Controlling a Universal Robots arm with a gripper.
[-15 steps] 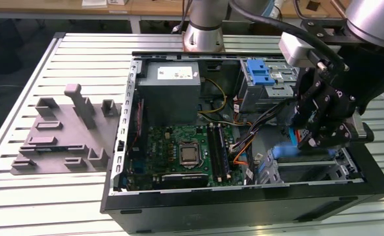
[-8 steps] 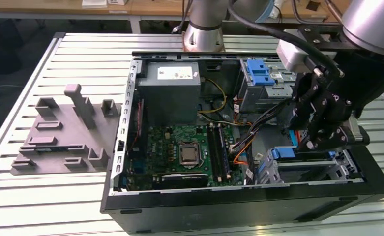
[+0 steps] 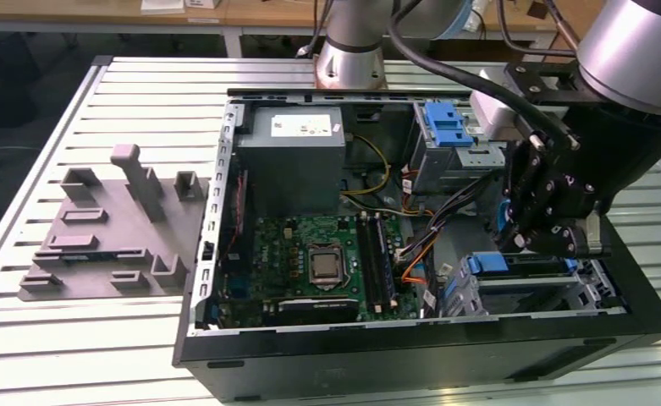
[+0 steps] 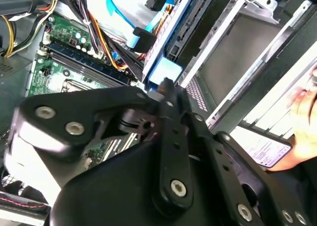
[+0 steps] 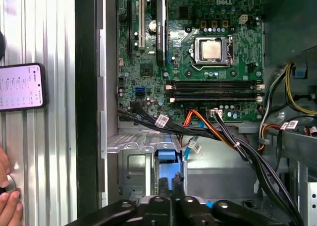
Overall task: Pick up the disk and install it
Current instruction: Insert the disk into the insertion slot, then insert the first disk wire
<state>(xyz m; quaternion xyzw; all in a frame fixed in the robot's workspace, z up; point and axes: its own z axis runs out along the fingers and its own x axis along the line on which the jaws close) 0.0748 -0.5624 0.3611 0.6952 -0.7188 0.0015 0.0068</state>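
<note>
One high outside camera and two close arm-mounted cameras are all looking into the open black computer case [image 3: 421, 338].

The exterior view is looking down at a slant from above, taking in the whole case on the slatted metal desk [image 3: 36, 338]. Both wrist views are sitting very near the interior, looking past the arm's own black linkage, and all three are sharing the green rectangular motherboard [image 3: 313, 262] [image 4: 59, 57] [image 5: 198, 47].

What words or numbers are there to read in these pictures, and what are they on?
Sticker on the grey box: too small to read.
Phone screen: blurred, unreadable.
Cable tags: too small to read.
Tiny print on the green board: too small to read.
</note>
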